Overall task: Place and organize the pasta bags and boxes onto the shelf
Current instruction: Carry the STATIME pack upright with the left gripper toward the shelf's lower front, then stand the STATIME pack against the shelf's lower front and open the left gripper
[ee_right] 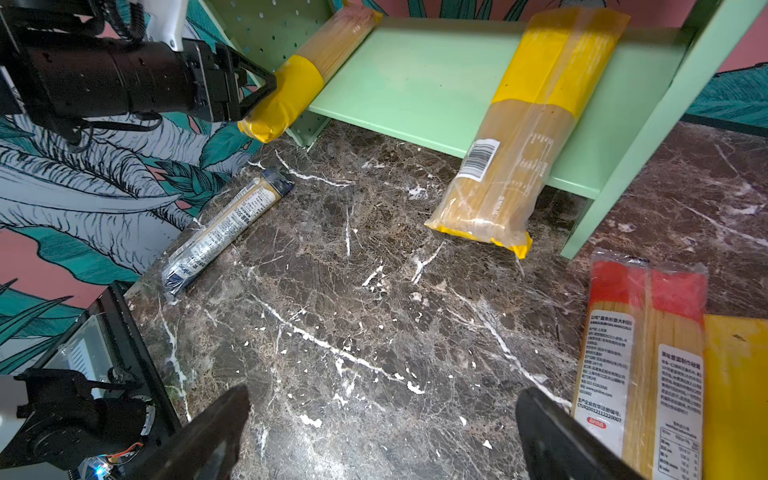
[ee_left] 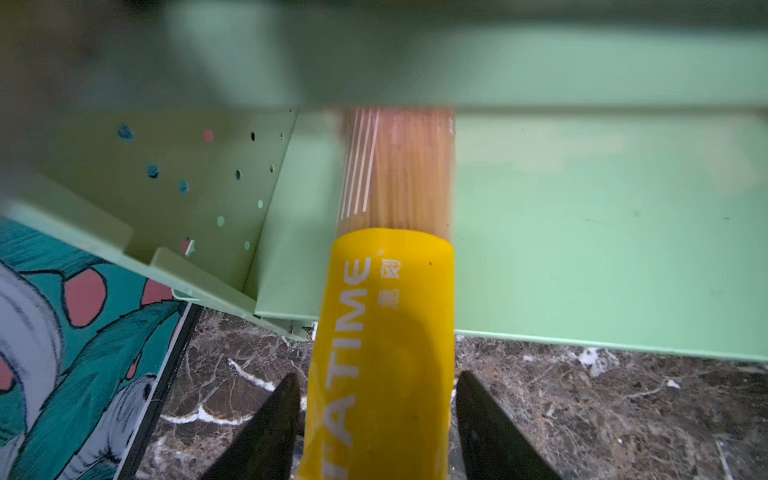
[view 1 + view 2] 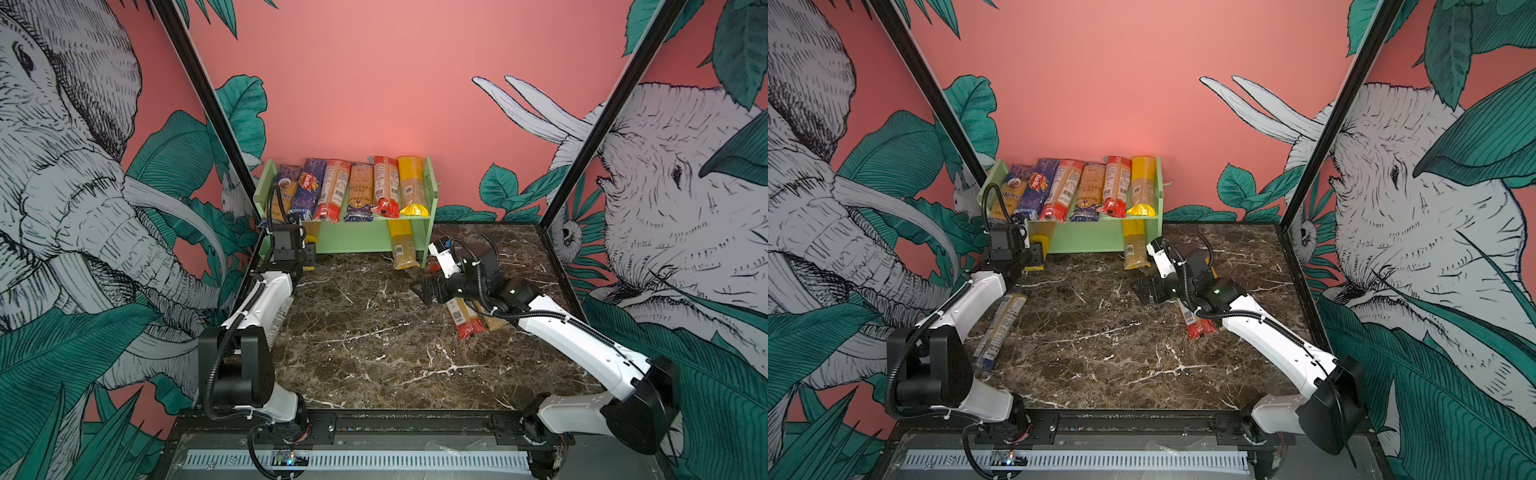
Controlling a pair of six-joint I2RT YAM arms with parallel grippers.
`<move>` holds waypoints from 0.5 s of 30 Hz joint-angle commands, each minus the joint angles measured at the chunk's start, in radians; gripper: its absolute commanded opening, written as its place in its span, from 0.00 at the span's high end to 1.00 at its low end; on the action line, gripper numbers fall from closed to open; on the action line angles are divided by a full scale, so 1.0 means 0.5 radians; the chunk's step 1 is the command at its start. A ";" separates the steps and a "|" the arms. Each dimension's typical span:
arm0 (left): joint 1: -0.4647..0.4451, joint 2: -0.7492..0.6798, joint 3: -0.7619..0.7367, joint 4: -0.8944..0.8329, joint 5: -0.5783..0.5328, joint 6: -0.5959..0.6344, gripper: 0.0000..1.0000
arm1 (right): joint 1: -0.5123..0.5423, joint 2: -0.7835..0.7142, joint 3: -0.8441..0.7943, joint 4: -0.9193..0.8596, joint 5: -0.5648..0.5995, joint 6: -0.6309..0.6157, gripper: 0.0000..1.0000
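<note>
Shelf: the mint-green two-tier shelf (image 3: pixel 357 240) stands at 12 o'clock on the marble counter (image 3: pixel 365 353), against the pink wall.
Top tier: a row of six packs (image 3: pixel 358 191) lies side by side, their ends facing 6 o'clock.
Lower tier, 11 o'clock end: a yellow-ended pack (image 2: pixel 386 311) lies pointing into the shelf, with its yellow end jutting past the front lip over the counter.
Left pincer: the left pincer (image 2: pixel 378 380) is partly spread. Its fingers stand on either side of that yellow end, and a sliver of counter shows between finger and wrapper, so it is not clamped.
Lower tier, 1 o'clock end: a second yellow pack (image 3: pixel 402 245) is tilted, with its front end down on the counter.
Right pincer: the right pincer (image 1: pixel 384 392) is spread wide with nothing between its jaws. It hangs over bare counter near the middle and points toward 9 o'clock.
Counter, 9 o'clock: a blue-ended pack (image 3: pixel 1000 328) lies flat beside the left arm.
Counter, 3 o'clock: red-ended packs (image 1: pixel 615 332) lie flat, with a yellow bag (image 1: pixel 735 395) touching them.
</note>
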 commanded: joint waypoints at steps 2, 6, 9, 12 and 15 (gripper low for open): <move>0.013 -0.139 -0.015 0.048 -0.050 -0.016 0.39 | -0.015 0.012 0.000 0.073 -0.043 0.001 0.01; 0.015 -0.196 -0.039 -0.017 -0.062 -0.069 0.39 | -0.020 -0.002 -0.011 0.074 -0.052 0.000 0.01; 0.012 -0.241 -0.091 -0.041 -0.065 -0.098 0.39 | -0.023 -0.019 -0.027 0.079 -0.059 0.002 0.01; 0.013 -0.238 -0.113 -0.084 -0.047 -0.131 0.39 | -0.022 -0.032 -0.037 0.086 -0.074 0.002 0.01; 0.011 -0.215 -0.123 -0.112 -0.006 -0.177 0.39 | -0.026 -0.050 -0.046 0.087 -0.082 0.011 0.01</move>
